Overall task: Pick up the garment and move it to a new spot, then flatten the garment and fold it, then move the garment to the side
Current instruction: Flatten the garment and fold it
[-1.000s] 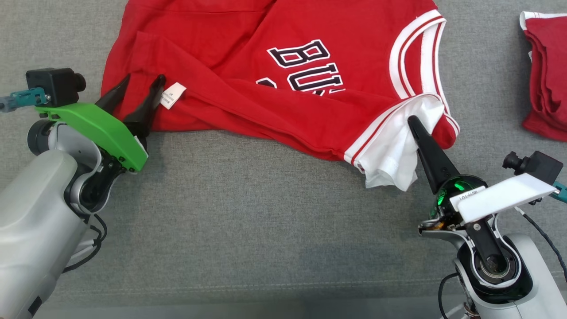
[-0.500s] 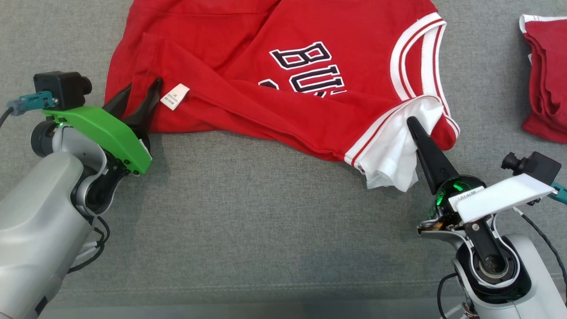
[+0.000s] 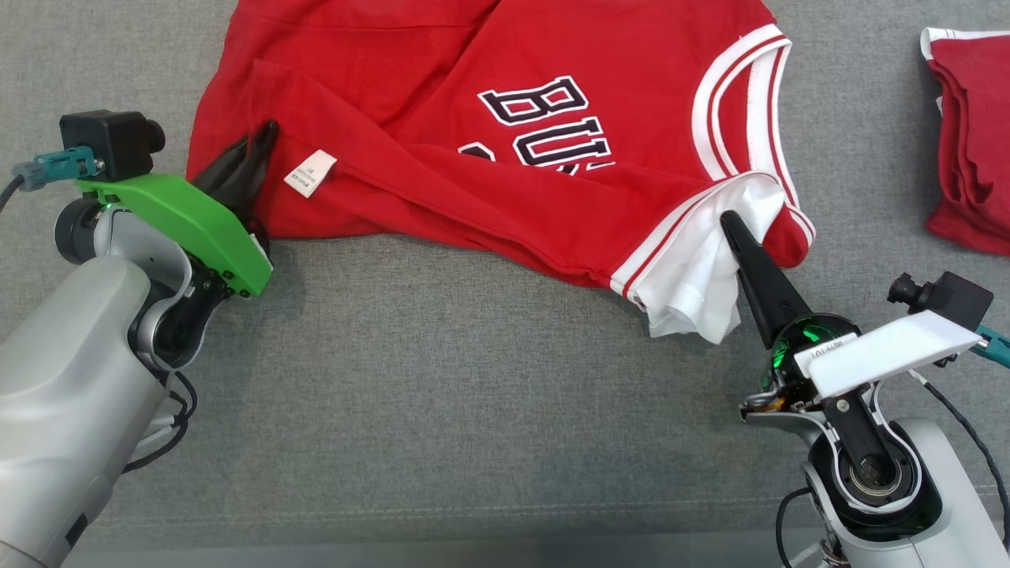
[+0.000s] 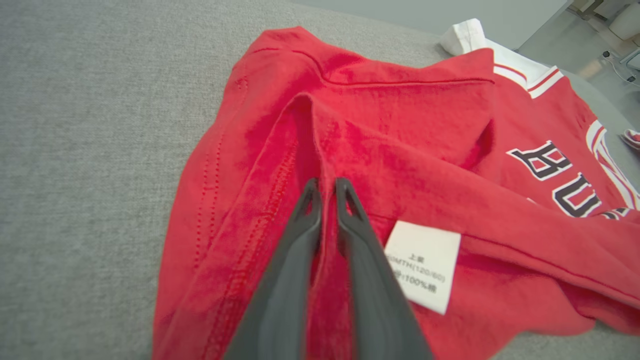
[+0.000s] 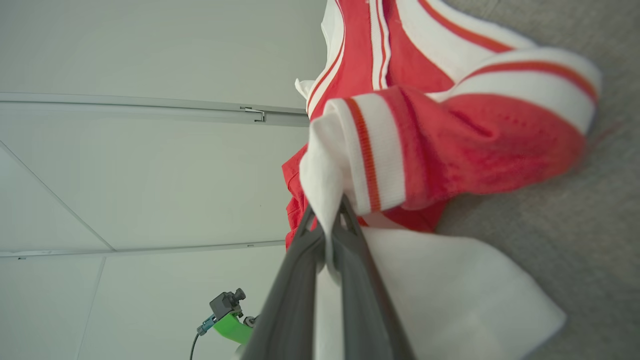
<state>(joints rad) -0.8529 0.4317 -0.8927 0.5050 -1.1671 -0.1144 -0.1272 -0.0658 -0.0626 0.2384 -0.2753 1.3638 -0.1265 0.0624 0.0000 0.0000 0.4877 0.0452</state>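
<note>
Whereas the left gripper (image 3: pixel 254 140) (image 4: pixel 327 187) had stood w/ fingers spread wide a sec earlier, it was now pressed nearly together, pinching a raised ridge of the red garment (image 3: pixel 442 118) (image 4: pixel 400 125) btwn its tips near the cloth's corner. The white care label (image 3: pixel 310 173) (image 4: pixel 425 265) lay just beside those fingers, on their right. The garment spread out ahead of & to the right of that gripper on the grey surface (image 3: pixel 442 379), its lettering face up. The right gripper (image 3: pixel 727 219) (image 5: pixel 327 215) was as before: fingers clamped on the garment's white fabric (image 3: pixel 694 276) (image 5: pixel 450 300), w/ the red-and-white striped trim bunched just beyond its tips. A second red garment (image 3: pixel 970 142) lay well off to that gripper's right, apart from the first. The garment itself had barely shifted vs. the earlier frames.
</note>
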